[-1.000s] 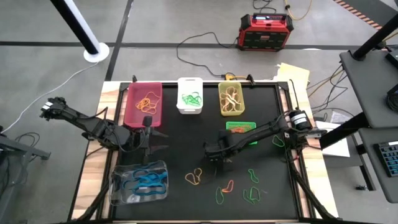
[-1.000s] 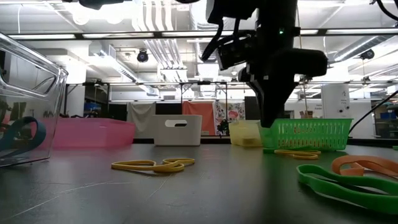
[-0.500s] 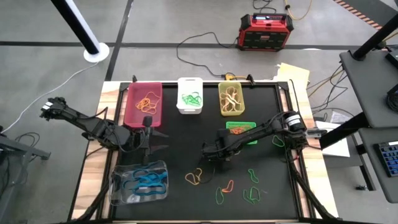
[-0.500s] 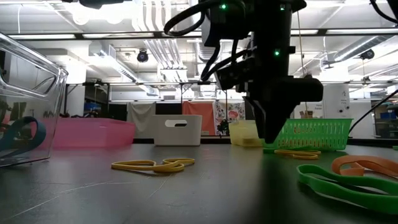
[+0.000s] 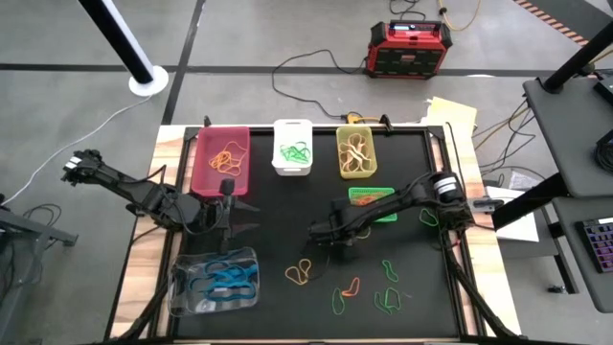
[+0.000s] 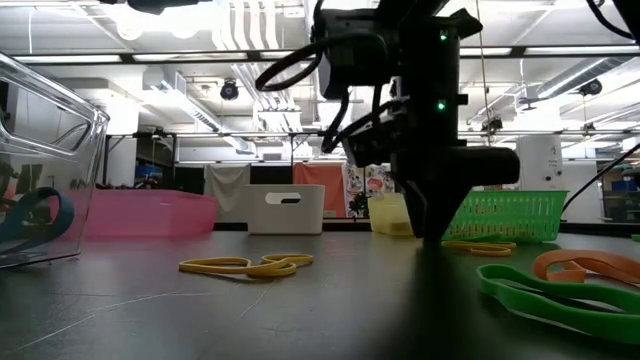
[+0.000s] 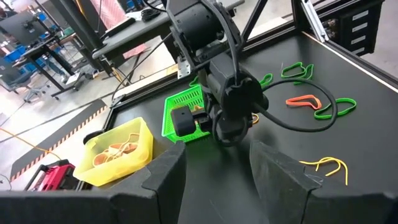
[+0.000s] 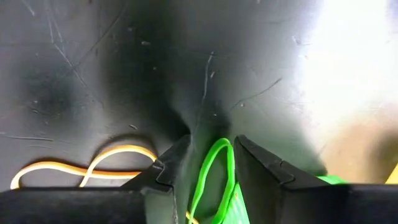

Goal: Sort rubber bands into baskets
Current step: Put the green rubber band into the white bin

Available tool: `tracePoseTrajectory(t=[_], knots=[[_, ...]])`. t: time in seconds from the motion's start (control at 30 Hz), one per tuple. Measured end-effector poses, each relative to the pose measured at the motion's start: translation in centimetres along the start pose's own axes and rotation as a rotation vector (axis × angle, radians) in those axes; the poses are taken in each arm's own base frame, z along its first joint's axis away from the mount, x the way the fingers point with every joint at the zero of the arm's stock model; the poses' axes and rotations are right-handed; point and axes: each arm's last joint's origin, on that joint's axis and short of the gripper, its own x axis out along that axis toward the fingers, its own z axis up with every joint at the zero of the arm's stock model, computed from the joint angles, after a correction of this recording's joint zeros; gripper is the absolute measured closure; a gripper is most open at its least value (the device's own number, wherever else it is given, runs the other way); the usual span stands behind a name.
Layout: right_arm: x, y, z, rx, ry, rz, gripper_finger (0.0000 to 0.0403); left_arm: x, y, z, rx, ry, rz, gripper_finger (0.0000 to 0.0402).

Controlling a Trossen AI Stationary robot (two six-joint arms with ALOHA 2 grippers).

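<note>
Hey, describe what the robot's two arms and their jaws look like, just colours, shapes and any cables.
Both arms are dark, nearly black, built of slim jointed segments. The left arm ends in a left gripper with two flat, tapering jaws. The right arm carries a silver-grey cylindrical joint, and black cables loop round its wrist; small green lights glow on it in the low view. The right gripper has the same dark wedge-shaped jaws.

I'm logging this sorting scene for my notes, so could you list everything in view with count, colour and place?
baskets: five; pink, white, yellow along the far edge, green mesh mid-right, clear near-left
rubber bands: many; in the baskets, loose ones orange, yellow, green, near-right on the mat
green rubber band: one, between the right gripper's fingers
red-black box: one, floor beyond table
left gripper: open, waiting mid-left
right gripper: down at mat centre
</note>
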Motion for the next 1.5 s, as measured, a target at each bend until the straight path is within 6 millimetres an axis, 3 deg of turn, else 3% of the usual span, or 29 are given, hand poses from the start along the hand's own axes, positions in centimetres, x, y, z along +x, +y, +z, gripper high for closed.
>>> tracePoseTrajectory(t=[0.3,0.5,0.6,0.93,1.07,1.3,1.5], knots=[[0.5,0.1,-0.1,-0.011,0.040,0.017,0.0325,0.0,0.0,0.0,0.001,0.000,0.000,0.0240],[0.7,-0.3,-0.1,0.023,0.040,0.071,0.0384,0.0,0.0,0.0,0.001,0.000,0.000,0.0240],[0.4,-0.4,0.0,0.037,0.011,0.070,0.0392,0.0,0.0,0.0,0.001,0.001,0.000,0.0240],[-5.6,-0.9,1.0,0.149,-0.378,0.066,0.0394,0.5,-0.3,-0.1,-0.008,0.017,-0.021,0.0240],[-7.4,-0.7,0.5,0.163,-0.439,0.030,0.0394,1.0,-0.6,-0.3,-0.010,0.039,-0.026,0.0240],[-5.2,0.0,-0.9,0.118,-0.191,0.032,0.0388,1.8,-1.0,-0.3,-0.004,0.044,-0.028,0.0240],[-2.9,0.7,-0.2,0.059,-0.119,0.061,0.0335,2.5,-1.4,-0.4,0.025,0.053,-0.031,0.0240]])
